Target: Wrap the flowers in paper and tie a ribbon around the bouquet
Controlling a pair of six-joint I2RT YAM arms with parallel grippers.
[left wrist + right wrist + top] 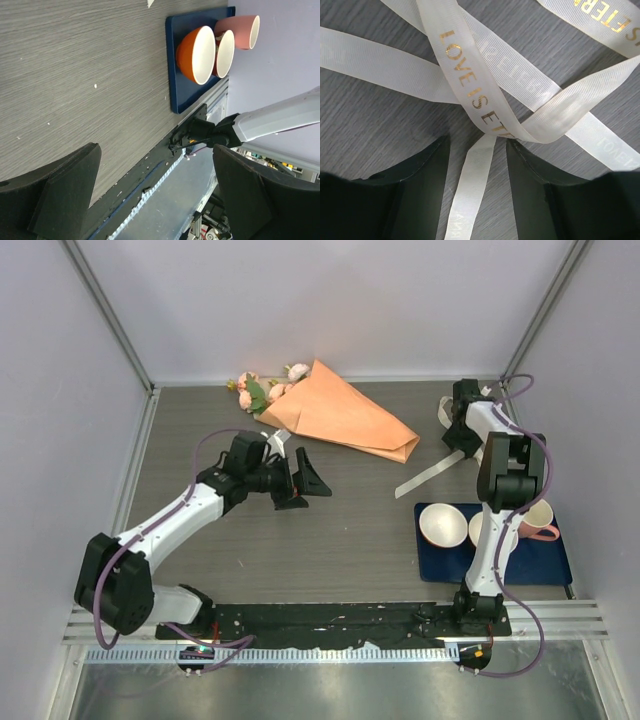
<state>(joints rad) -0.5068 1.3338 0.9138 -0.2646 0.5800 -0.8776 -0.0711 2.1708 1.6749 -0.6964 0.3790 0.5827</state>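
Cream ribbed ribbon [470,85], gold-lettered, looped.

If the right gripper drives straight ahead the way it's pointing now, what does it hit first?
The ribbon: the right gripper points down at its crossed loops, one strand running between its open jaws, with the table apparently just beneath.

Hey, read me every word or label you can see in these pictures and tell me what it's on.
"LOVE IS ET": gold print on the ribbon, the rest hidden under a crossing strand.
"ETER": gold, on another stretch of it at the top right, cut off by the picture's edge.
Faint lettering showing through other strands: too pale to read.
Nothing readable elsewhere.
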